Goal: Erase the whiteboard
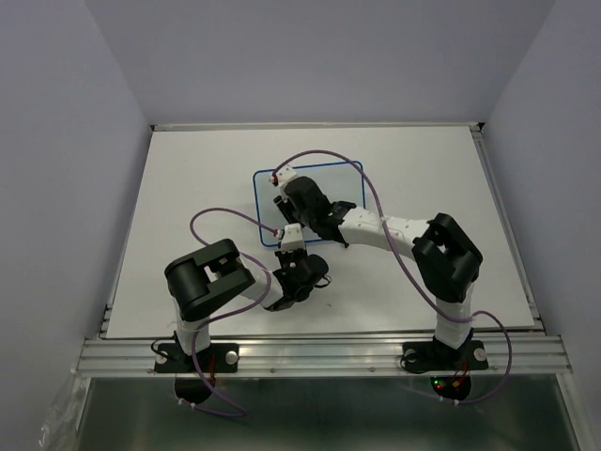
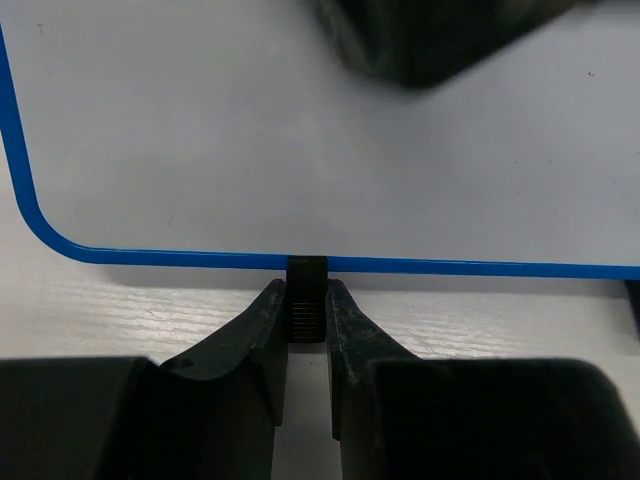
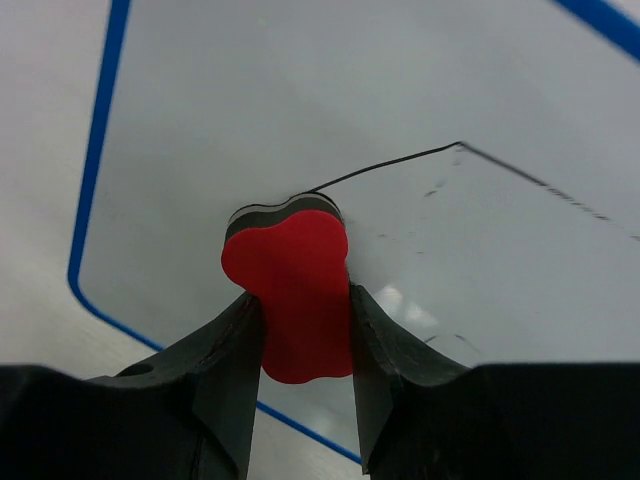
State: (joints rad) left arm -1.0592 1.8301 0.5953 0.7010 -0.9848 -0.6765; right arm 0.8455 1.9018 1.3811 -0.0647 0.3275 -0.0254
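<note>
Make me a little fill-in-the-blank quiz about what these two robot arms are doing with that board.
1. The right gripper is shut on an eraser whose colour is ____.
2. The left gripper pinches a black foot on the ____ rim of the whiteboard.
3. A thin ____ marker line on the board is not yet wiped.

Missing words: red; blue; black.
</note>
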